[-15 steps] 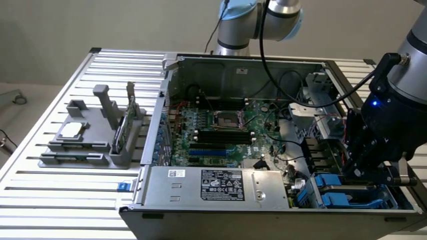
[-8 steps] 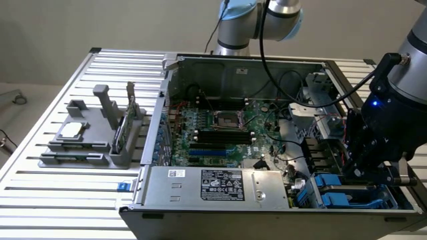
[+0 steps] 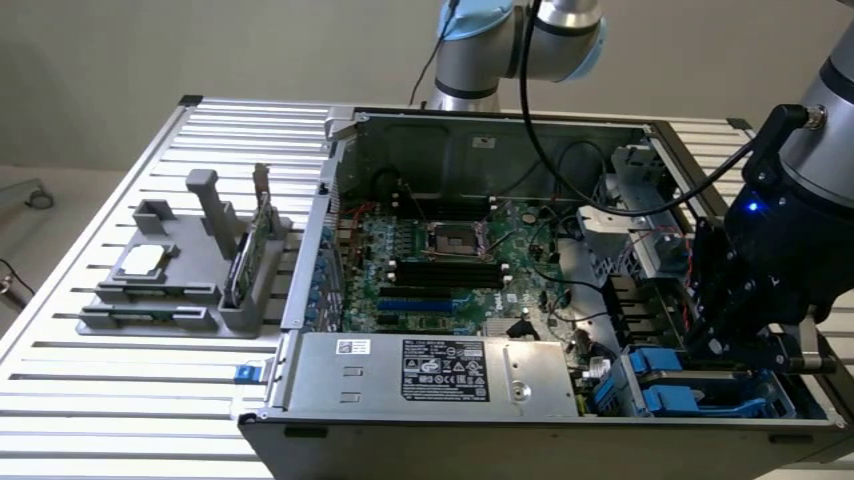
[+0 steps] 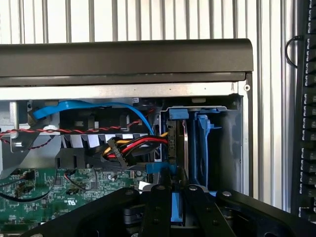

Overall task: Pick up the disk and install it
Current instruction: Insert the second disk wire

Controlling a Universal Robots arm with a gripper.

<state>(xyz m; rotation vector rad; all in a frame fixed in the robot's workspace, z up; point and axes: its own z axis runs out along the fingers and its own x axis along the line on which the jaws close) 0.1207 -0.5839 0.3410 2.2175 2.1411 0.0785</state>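
Note:
The disk (image 4: 178,143) stands on edge in the drive bay at the case's front corner, its blue carrier (image 4: 177,113) showing at its far end. My gripper (image 4: 177,190) hangs right over it, and the two black fingers (image 4: 158,207) are shut on the carrier's blue edge. In the exterior view the gripper (image 3: 714,345) reaches down into the bay at that view's right, with the disk's blue frame (image 3: 663,368) just under it. The disk's label is hidden.
A second blue carrier (image 4: 204,143) sits in the slot beside the disk. Red, yellow and blue cables (image 4: 133,145) run close to the bay. The open computer case (image 3: 454,120) lies on a slatted table; a grey fixture (image 3: 174,290) holds a chip and a green card.

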